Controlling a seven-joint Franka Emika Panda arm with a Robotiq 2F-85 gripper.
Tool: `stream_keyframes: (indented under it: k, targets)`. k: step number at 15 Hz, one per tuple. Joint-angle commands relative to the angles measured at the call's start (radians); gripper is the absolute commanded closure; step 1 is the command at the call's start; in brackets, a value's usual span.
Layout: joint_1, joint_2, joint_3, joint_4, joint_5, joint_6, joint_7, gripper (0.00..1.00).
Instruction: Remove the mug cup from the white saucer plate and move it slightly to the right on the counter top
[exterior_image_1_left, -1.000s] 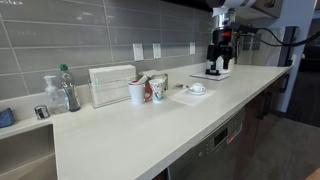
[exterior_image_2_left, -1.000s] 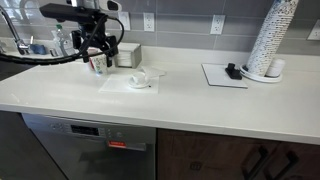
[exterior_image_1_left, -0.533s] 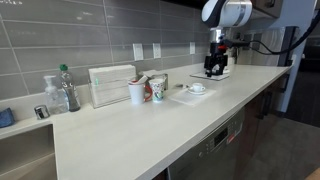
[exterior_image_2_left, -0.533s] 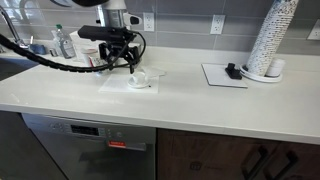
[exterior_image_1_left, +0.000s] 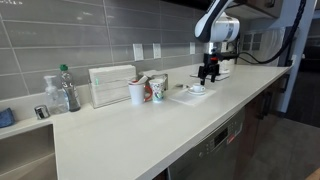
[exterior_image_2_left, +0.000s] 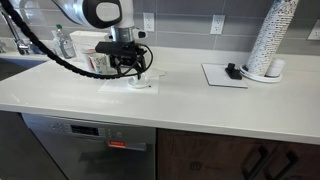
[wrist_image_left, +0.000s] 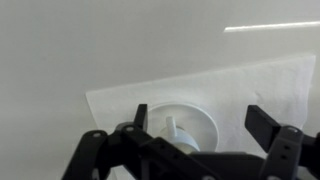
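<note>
Nearest you along the counter top (exterior_image_1_left: 130, 140) stand two cups: a taller white cup (exterior_image_1_left: 136, 93) and a red-and-green patterned cup (exterior_image_1_left: 158, 90). Farther on, one mug cup (exterior_image_1_left: 197, 87) sits in one white saucer plate (wrist_image_left: 190, 104) on a square mat (exterior_image_1_left: 183, 97). Your gripper (exterior_image_1_left: 207, 78) hovers just above it, jaws spread apart.

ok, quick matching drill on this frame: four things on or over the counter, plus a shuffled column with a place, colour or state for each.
Things:
A. mug
B. saucer
C. gripper
D. bottle

Place, colour or state:
1. lies on the square mat
2. hangs over the mug, jaws open
3. clear, green cap, stands near the wall
4. sits on the saucer

Pairs: A-4, B-1, C-2, D-3
</note>
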Motion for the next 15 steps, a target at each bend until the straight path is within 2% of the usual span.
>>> stream_keyframes:
  k: [1,4,6,7,11,15]
  targets:
    - [-0.044,0.061,0.036,0.051,0.035,0.017,-0.054,0.00]
    - [-0.062,0.090,0.051,0.077,0.039,0.014,-0.054,0.00]
    - [-0.072,0.106,0.058,0.092,0.040,0.013,-0.050,0.16]
    - [-0.076,0.112,0.061,0.097,0.041,0.012,-0.048,0.29]
    - [-0.090,0.135,0.073,0.113,0.046,0.014,-0.043,0.50]
    - [-0.101,0.147,0.082,0.120,0.061,0.028,-0.039,0.50]
